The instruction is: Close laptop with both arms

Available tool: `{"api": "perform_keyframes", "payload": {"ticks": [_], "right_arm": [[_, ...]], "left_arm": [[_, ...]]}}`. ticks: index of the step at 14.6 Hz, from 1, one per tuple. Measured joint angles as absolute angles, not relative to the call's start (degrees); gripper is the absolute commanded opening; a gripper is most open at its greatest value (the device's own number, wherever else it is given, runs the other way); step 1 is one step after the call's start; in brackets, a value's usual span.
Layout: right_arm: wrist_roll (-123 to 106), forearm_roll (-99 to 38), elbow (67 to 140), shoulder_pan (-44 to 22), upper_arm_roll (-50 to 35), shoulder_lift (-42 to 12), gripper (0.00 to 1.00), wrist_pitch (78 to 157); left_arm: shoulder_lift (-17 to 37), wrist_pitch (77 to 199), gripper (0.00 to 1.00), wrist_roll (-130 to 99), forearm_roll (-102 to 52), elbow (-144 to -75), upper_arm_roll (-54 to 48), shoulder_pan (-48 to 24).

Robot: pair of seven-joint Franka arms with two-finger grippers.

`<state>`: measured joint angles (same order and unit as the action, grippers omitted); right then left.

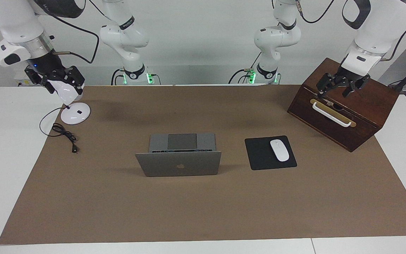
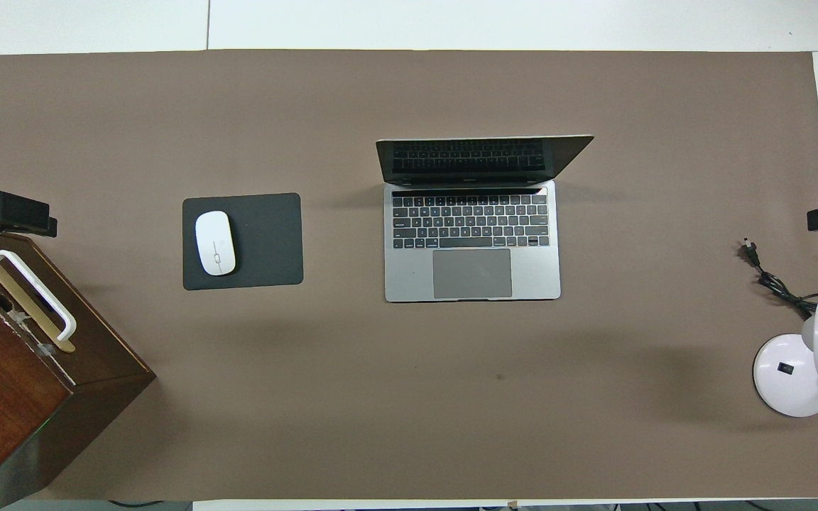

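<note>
Closing the laptop [image 1: 178, 160], open mid-bench beside the mouse pad [image 1: 270, 152], calls for bringing the left gripper [image 1: 342, 85] (over the wooden box [image 1: 361, 109]) and right gripper [image 1: 56, 79] (above the lamp [image 1: 75, 113]), jaws open and empty, onto its upright lid evenly.

It was a robotics lab: four white arms [image 1: 125, 35] stood bolted at a desk [image 1: 203, 211] before a bare wall.
</note>
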<state>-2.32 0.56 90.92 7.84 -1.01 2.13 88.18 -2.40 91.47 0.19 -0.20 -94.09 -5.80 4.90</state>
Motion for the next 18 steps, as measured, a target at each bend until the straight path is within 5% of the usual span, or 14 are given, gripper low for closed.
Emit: {"api": "perform_keyframes", "payload": {"ticks": [13, 15, 18], "right_arm": [[-2.32, 0.56, 90.93, 7.86, -1.01, 2.13, 1.0, 90.97], [-2.32, 0.56, 90.94, 7.87, -1.01, 2.1, 1.0, 91.34], [-2.32, 0.56, 90.94, 7.87, -1.01, 1.86, 1.0, 91.63]], "left_arm": [[-2.21, 91.46, 0.98, 0.21, -0.27, -94.11, -3.95, 4.88], [-2.19, 91.45, 0.75, 0.09, -0.29, -94.12, -3.95, 4.86], [-2.17, 91.38, 0.28, -2.03, -0.34, -94.33, -4.02, 4.8]]}}
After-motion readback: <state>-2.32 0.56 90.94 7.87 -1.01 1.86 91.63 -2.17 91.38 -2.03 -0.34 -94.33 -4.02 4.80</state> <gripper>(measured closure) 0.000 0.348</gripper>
